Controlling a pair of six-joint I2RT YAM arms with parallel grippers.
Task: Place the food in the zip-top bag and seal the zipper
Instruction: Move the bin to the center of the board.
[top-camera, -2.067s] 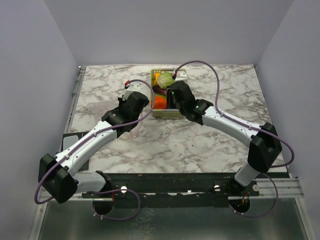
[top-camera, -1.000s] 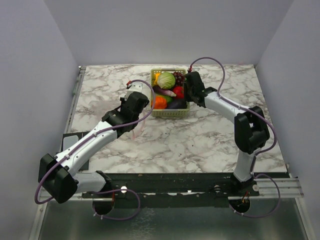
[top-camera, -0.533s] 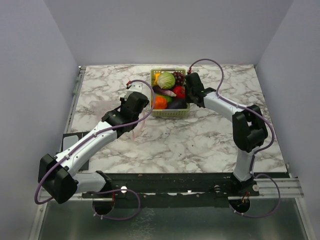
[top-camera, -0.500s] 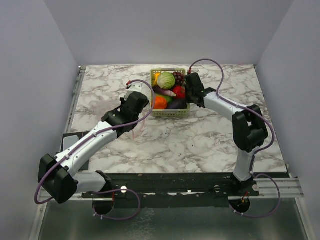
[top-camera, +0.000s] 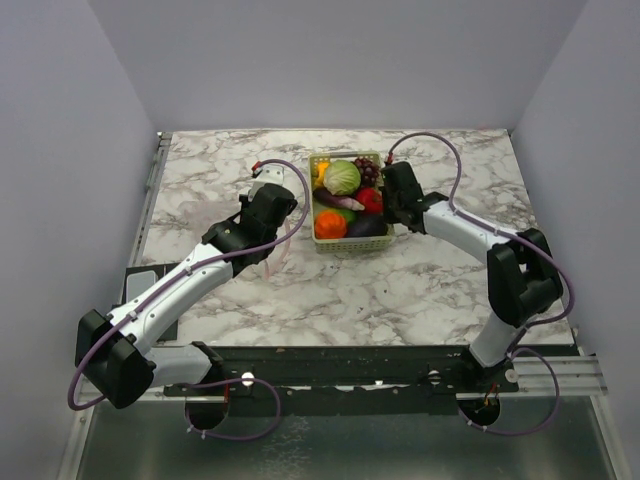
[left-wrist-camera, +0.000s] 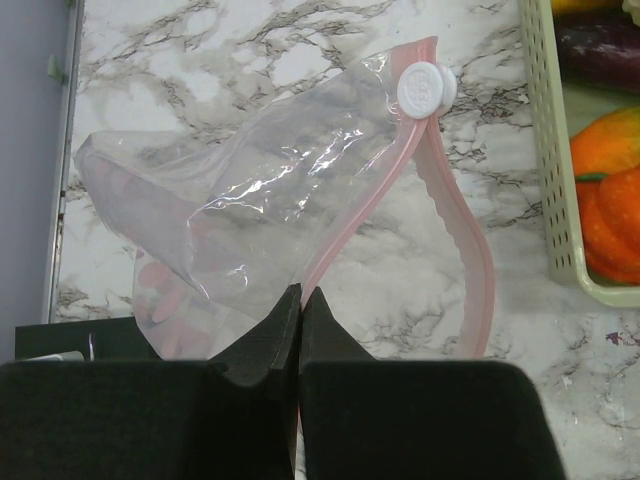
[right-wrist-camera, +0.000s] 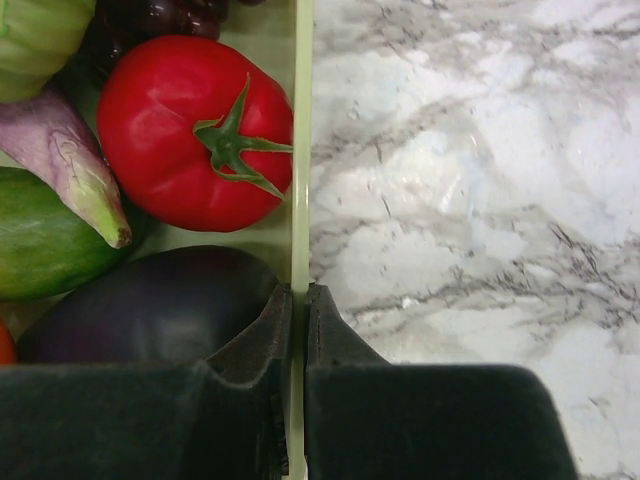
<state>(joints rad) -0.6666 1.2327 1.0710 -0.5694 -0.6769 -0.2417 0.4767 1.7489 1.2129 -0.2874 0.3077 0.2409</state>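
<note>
Gripping the thin side wall of the basket (right-wrist-camera: 301, 130) at its 3 o'clock edge, the right gripper (right-wrist-camera: 297, 300) has its jaws closed flat on the plastic. One finger sits inside beside the eggplant (right-wrist-camera: 150, 305); the other is outside over the table (right-wrist-camera: 480, 200). All the food (top-camera: 345, 200), including the tomato (right-wrist-camera: 190, 130), lies in the basket, and none seems to be in the bag (left-wrist-camera: 250, 200).

The left gripper (left-wrist-camera: 300, 298) is clamped on the bag's edge at the basket's 9 o'clock side. It holds the bag up with the mouth gaping and the pink zipper (left-wrist-camera: 470, 260) looping toward the basket, its white slider (left-wrist-camera: 425, 88) at the far end.

This looks like a move to place the basket for loading. To do it well:
- Slide the basket low and slowly, since the wall is flimsy and a pull from one side can twist or tip it.
- Keep the pinch deep on the wall so it does not slip off.
- Draw it toward 5 o'clock, away from the zipper loop and not on top of it.
- Hold the bag steady with its mouth facing the basket.
</note>
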